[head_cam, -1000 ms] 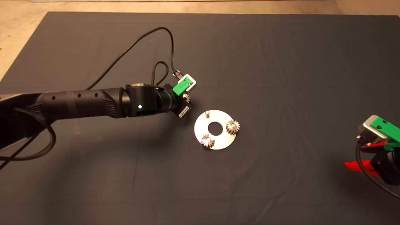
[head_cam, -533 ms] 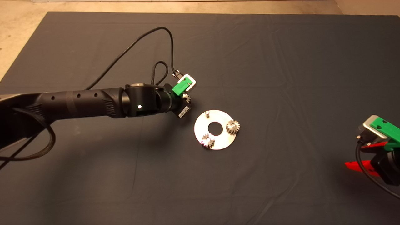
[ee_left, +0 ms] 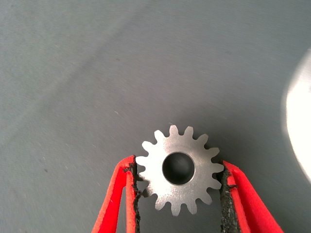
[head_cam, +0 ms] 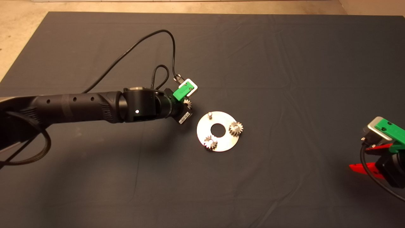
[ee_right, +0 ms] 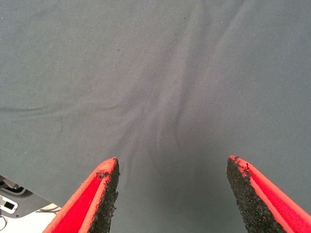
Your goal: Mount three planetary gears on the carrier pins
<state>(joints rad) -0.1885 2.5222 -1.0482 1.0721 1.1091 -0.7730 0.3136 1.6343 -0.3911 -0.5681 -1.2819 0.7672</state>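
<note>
- Covering nearly the whole table, a dark mat (head_cam: 284, 63) lies with faint creases, and a strip of pale floor (head_cam: 19, 22) shows past its far and left edges.
- On the mat sits a shiny disc (head_cam: 221, 143) with a large centre hole.
- Two gears already sit on the disc: one (head_cam: 235, 128) on the right side, another (head_cam: 210, 142) at the near left rim, its teeth overhanging the edge slightly.
- One pin (head_cam: 209, 115) stands bare at the disc's far left part.
- From the left, the black arm (head_cam: 79, 106) reaches in, and the left gripper (head_cam: 185, 106) hangs just beside the disc, left of the bare pin, apart from it.
- A black cable (head_cam: 139, 44) loops over the mat behind that arm.
- Only a sliver of the third gear (head_cam: 187, 103) peeks out under the green bracket in the head view.
- The left wrist view shows it whole: the gear (ee_left: 179, 169) is pinched flat by its teeth between the two red fingers (ee_left: 122, 194), bore clear, with mat below and the disc's bright edge (ee_left: 300, 121) at one side.
- The right gripper (head_cam: 368, 158) waits at the mat's lower right edge.
- Its wrist view alone shows its fingers (ee_right: 104, 194) spread wide over bare creased mat, holding nothing; some pale floor clutter (ee_right: 9, 201) shows past the mat's edge.
</note>
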